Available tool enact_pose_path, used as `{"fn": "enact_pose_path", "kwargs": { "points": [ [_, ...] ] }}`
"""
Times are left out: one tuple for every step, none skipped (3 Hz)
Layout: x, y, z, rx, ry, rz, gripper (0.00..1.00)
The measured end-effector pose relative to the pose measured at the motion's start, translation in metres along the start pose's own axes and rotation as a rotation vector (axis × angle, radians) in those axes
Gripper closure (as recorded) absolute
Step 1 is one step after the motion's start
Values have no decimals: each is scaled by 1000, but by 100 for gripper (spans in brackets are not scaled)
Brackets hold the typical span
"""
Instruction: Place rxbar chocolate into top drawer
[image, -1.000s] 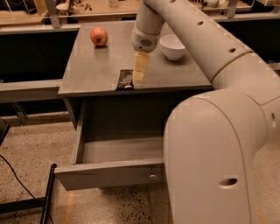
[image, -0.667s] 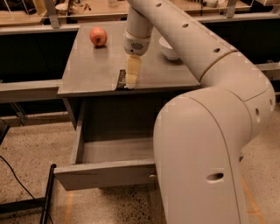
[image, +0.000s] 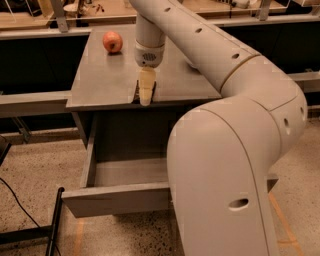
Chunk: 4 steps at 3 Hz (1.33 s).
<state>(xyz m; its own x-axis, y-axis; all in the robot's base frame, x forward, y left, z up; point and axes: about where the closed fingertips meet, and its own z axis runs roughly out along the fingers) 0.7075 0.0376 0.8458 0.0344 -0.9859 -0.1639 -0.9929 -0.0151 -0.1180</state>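
The rxbar chocolate (image: 136, 93) lies flat at the front edge of the grey cabinet top (image: 100, 80); only dark slivers of it show on either side of my gripper. My gripper (image: 145, 94) points straight down and sits right over the bar, at or just above it. The top drawer (image: 115, 199) is pulled out below the cabinet top, directly beneath the bar, and the part of its grey inside that shows holds nothing. My arm hides the drawer's right part and its knob.
A red apple (image: 112, 42) stands at the back left of the cabinet top. My large pale arm (image: 225, 165) fills the right half of the view. A black cable and bar (image: 54, 220) lie on the speckled floor at the lower left.
My gripper has moved left along the cabinet's front edge, from beside the bar to right over it. The arm now hides the white bowl seen earlier.
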Motion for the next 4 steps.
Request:
{"fn": "enact_pose_path", "kwargs": {
  "points": [
    [3,5,5,-17,8,5,0],
    [7,8,13,-40,-3,14,0],
    [9,10,19,-54,-12,18,17],
    [9,11,18,-58,-23,14,41]
  ]
}}
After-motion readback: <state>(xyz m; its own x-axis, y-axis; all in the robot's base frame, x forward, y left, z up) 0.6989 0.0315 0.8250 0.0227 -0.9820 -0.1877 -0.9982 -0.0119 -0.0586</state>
